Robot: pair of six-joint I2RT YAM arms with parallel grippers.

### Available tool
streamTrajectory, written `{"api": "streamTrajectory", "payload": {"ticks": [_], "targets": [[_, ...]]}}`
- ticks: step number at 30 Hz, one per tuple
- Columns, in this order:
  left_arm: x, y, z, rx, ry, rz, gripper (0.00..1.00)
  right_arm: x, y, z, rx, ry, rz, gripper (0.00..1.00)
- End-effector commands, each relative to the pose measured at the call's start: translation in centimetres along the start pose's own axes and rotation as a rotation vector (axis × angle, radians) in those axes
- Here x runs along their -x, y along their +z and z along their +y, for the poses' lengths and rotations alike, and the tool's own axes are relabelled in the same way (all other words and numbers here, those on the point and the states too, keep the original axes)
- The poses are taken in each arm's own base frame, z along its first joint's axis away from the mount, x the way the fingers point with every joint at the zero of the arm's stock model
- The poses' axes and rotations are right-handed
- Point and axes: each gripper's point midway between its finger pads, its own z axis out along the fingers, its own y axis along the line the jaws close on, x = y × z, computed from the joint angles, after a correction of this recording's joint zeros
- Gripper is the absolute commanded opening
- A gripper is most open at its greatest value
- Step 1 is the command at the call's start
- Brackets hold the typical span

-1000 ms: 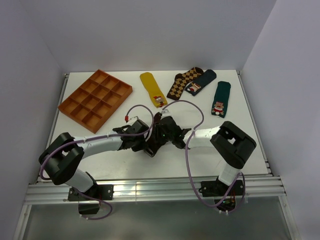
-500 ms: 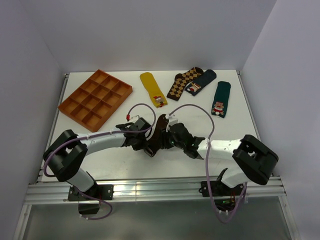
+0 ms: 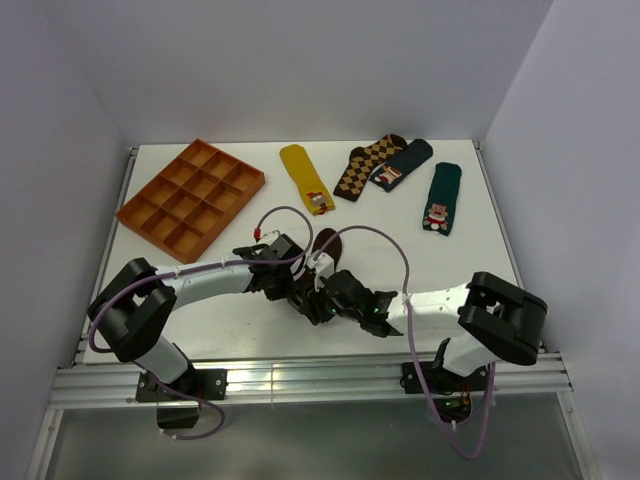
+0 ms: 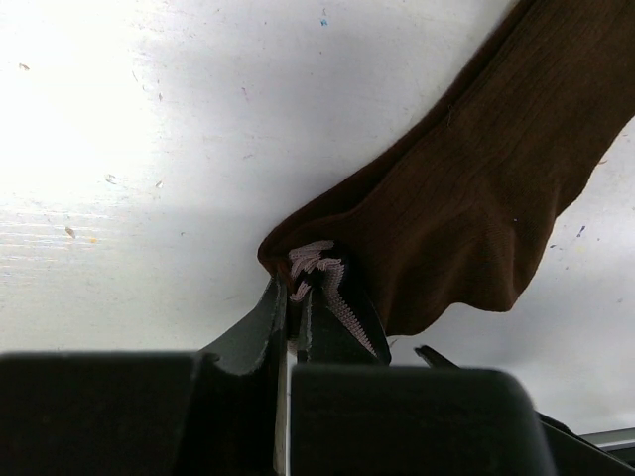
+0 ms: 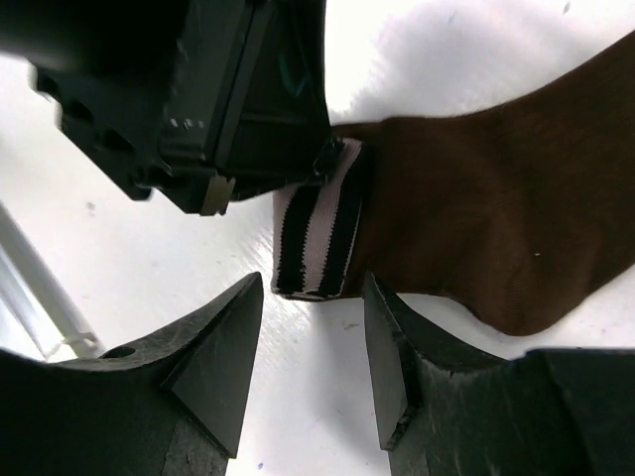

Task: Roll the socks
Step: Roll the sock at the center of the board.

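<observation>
The dark brown sock (image 3: 328, 244) lies on the white table between the two arms, its pale-striped cuff (image 5: 319, 230) toward the near edge. My left gripper (image 4: 298, 286) is shut on that cuff, pinching a bunched fold of it (image 3: 297, 290). In the right wrist view the right gripper (image 5: 313, 297) stands open just short of the cuff's edge, with bare table between its fingers. From above, the right gripper (image 3: 322, 303) sits close beside the left one. The sock's body (image 4: 476, 188) stretches away from the left jaws, flat on the table.
An orange compartment tray (image 3: 190, 195) sits at the back left. Along the back lie a mustard yellow sock (image 3: 305, 178), a brown-and-tan diamond sock (image 3: 368, 165), a dark blue sock (image 3: 402, 165) and a green sock (image 3: 441, 197). The table's near edge (image 3: 300, 350) is close behind the grippers.
The right arm has drawn back toward the near edge, and its gripper has come off the sock and opened wider. The left gripper has kept its hold on the cuff.
</observation>
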Motion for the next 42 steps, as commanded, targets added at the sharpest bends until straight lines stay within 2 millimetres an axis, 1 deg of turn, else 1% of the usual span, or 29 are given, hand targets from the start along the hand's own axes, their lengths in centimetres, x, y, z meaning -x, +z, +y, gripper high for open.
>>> {"api": "streamTrajectory", "payload": {"ticks": [1,4,9,10,13,14,16,17,18,20,21,22,24,26,27,28,29,30,31,32,33,34,35,36,38,39,40,41,42], "targets": [[-0.7,0.7,2.1,0.084,0.032,0.027,0.0,1.8,0.9,1.0,-0.013,-0.057,-0.051,0.53],[-0.8,0.8,2.0,0.084,0.029,0.031,0.0,1.2,1.3,1.5,-0.022,-0.091,-0.031,0.53],[-0.8,0.8,1.9,0.08,0.027,0.035,0.0,1.4,1.7,2.0,-0.052,-0.139,-0.029,0.53],[-0.9,0.8,1.9,0.079,0.027,0.036,0.0,1.2,1.8,2.1,-0.056,-0.149,-0.022,0.53],[-1.0,0.9,1.9,0.077,0.022,0.039,0.0,1.3,2.2,2.2,-0.081,-0.164,-0.01,0.52],[-1.0,0.9,1.8,0.074,0.02,0.042,0.0,0.5,2.5,1.7,-0.11,-0.169,0.018,0.52],[-1.0,0.8,1.7,0.068,0.011,0.04,0.0,0.3,2.8,1.6,-0.122,-0.159,0.03,0.46],[-1.0,0.8,1.6,0.066,0.006,0.038,0.0,-0.1,2.9,1.4,-0.131,-0.152,0.039,0.41],[-0.9,0.7,1.5,0.059,0.0,0.035,0.0,-0.5,2.8,1.4,-0.13,-0.136,0.048,0.27],[-0.8,0.7,1.4,0.045,-0.021,0.027,0.0,-1.0,2.8,1.0,-0.14,-0.121,0.065,0.14],[-0.7,0.4,1.5,0.035,-0.036,0.022,0.01,-1.5,2.6,0.6,-0.151,-0.103,0.081,0.0],[-0.3,0.4,1.3,0.02,-0.049,0.011,0.02,-1.7,2.6,0.7,-0.138,-0.093,0.094,0.0],[0.0,0.0,1.3,0.001,-0.077,-0.005,0.08,-2.1,2.4,0.2,-0.126,-0.055,0.11,0.0],[0.6,-0.2,1.1,-0.024,-0.104,-0.024,0.12,-2.4,2.3,0.6,-0.073,-0.016,0.137,0.0],[1.1,-0.8,0.9,-0.045,-0.118,-0.04,0.2,-2.4,2.2,-0.2,-0.074,0.019,0.144,0.0],[1.3,-0.8,1.3,-0.044,-0.142,-0.051,0.24,-2.5,2.3,-0.3,-0.061,0.036,0.156,0.0],[1.6,-1.0,1.2,-0.058,-0.158,-0.065,0.28,-2.6,2.2,0.0,-0.021,0.058,0.175,0.0],[2.1,-1.7,0.9,-0.089,-0.174,-0.087,0.36,-2.8,2.2,-0.1,-0.004,0.077,0.185,0.0],[2.1,-1.7,1.5,-0.085,-0.198,-0.096,0.41,-2.6,2.3,-0.5,0.007,0.1,0.19,0.0],[2.5,-2.0,1.3,-0.104,-0.216,-0.114,0.48,-2.7,2.3,-0.1,0.044,0.122,0.205,0.0],[3.0,-2.8,1.2,-0.136,-0.237,-0.137,0.6,-2.8,2.3,-0.1,0.06,0.132,0.214,0.0],[3.2,-2.8,1.9,-0.13,-0.26,-0.155,0.62,-2.5,2.4,-0.4,0.066,0.15,0.214,0.0],[3.3,-3.0,2.0,-0.143,-0.273,-0.169,0.63,-2.8,2.5,-0.5,0.077,0.162,0.229,0.0],[4.1,-4.0,1.5,-0.188,-0.29,-0.202,0.64,-2.7,2.4,0.1,0.116,0.185,0.242,0.0],[4.2,-4.3,2.0,-0.211,-0.313,-0.232,0.65,-2.6,2.5,0.1,0.157,0.226,0.256,0.0],[4.4,-4.8,2.2,-0.241,-0.336,-0.252,0.65,-2.4,2.3,0.8,0.209,0.27,0.261,0.0],[4.5,-5.1,2.2,-0.256,-0.344,-0.265,0.65,-2.3,2.3,1.0,0.239,0.301,0.263,0.0],[4.5,-5.2,2.2,-0.274,-0.345,-0.271,0.65,-1.9,2.2,0.4,0.252,0.342,0.255,0.0],[4.4,-5.4,2.3,-0.296,-0.347,-0.277,0.65,-1.8,2.3,0.4,0.273,0.392,0.247,0.0]]}}
